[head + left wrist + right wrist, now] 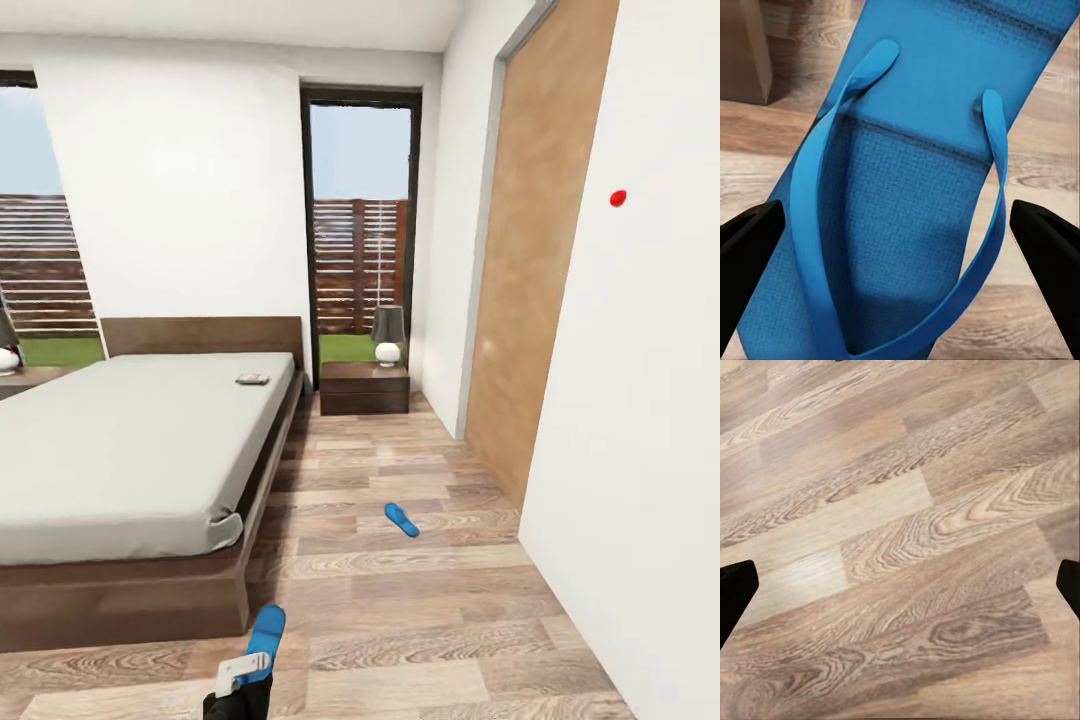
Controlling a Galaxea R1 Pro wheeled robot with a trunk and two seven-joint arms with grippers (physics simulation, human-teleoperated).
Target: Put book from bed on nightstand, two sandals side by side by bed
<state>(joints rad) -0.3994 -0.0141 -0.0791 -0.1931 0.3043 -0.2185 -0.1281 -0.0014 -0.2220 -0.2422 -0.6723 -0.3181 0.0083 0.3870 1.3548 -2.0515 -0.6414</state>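
Looking from the head: the book (253, 379) lies on the bed (130, 440) near the headboard, one sandal (401, 519) mid-floor, the near sandal (266, 635) in the left gripper (243, 672). Left wrist: fingers (746, 247) spread wide either side of its strap, released; closing off-centre could miss. Right wrist: the right gripper (900, 585) fingertips apart over bare floor

1. The floor (907, 547) is wood plank in mixed tones (pale beige beside darker brown), with strong swirling grain.
2. The planks run at a slant across the view.
3. The right hand (900, 592) has its two dark fingertips (735, 592) at opposite edges, wide apart over bare boards.
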